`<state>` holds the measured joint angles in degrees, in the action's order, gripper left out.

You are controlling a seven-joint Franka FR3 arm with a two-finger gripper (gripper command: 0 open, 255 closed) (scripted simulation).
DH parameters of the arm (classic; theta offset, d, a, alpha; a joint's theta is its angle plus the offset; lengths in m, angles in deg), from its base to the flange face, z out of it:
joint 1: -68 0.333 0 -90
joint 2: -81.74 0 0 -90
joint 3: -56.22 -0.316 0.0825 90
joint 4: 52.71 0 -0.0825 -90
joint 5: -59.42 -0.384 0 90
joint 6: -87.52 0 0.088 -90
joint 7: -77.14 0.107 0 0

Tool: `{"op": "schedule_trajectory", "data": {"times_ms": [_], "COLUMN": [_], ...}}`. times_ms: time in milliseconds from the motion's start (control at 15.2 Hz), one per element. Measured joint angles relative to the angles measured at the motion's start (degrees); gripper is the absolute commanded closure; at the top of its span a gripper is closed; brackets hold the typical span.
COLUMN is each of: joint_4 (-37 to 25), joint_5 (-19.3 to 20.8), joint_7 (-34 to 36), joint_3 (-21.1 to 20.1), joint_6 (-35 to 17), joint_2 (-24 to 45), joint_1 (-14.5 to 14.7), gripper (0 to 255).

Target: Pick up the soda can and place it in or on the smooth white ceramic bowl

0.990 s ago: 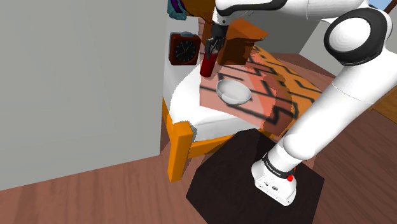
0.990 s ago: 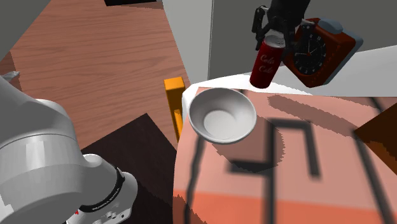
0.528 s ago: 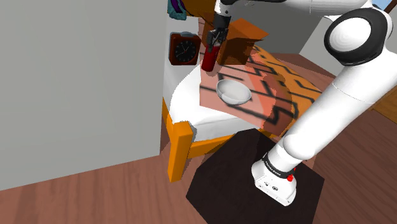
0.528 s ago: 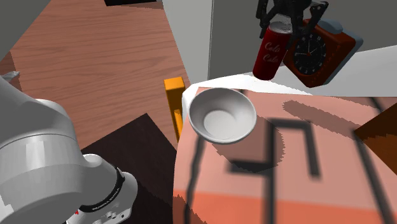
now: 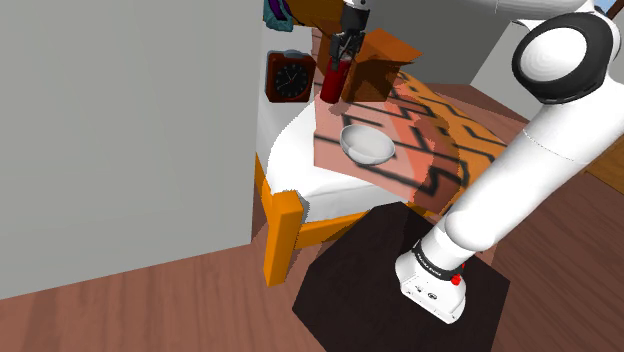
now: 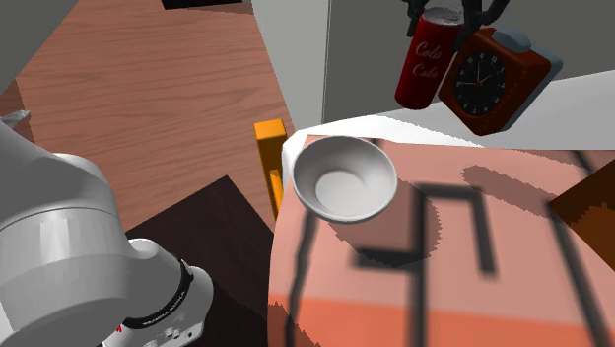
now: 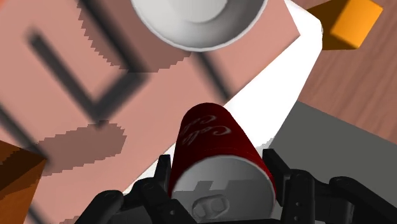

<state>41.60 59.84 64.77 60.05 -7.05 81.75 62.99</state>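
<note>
Red soda can (image 6: 427,61): white script on its side and a silver top. It hangs in the air, a little tilted, clear of the bed (image 5: 300,165). In the second exterior view it is seen over the bed's far edge, against the grey wall (image 5: 120,130), just beside the clock (image 6: 488,84).
Tool (image 7: 218,160): the two black fingers (image 7: 162,175) are clamped on the can's upper end, one on each side, with the can's base pointing away from the hand.
Bowl (image 6: 345,148): plain white with a smooth inside, upright and empty. It sits on the patterned cover (image 6: 444,276) near that cover's corner, where the white sheet begins. It is apart from the can, and in the wrist view it lies beyond the can's base.
Bed: an orange frame with a corner post (image 5: 282,235), a white sheet, and a salmon cover crossed by dark lines.
Clock: a red case with a dark face, at the bed's far edge by the wall.
Arm (image 5: 520,170): white, rising from the dark stand (image 5: 370,270) on the wooden floor (image 5: 150,310) and reaching over the bed.
</note>
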Motion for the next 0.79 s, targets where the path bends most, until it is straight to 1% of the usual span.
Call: {"op": "schedule_trajectory", "data": {"times_ms": [198,330,792], "joint_4": [5.08,9.32,20.59], "joint_5": [0.37,0.70,2.07], "joint_7": [-0.31,-0.31,-2.12], "joint_3": [0.17,0.17,1.18], "joint_6": [0.34,0.85,4.00], "joint_2": [-5.44,-10.23,-24.72], "joint_1": [-0.19,-0.27,-1.42], "gripper": [255,255,255]}}
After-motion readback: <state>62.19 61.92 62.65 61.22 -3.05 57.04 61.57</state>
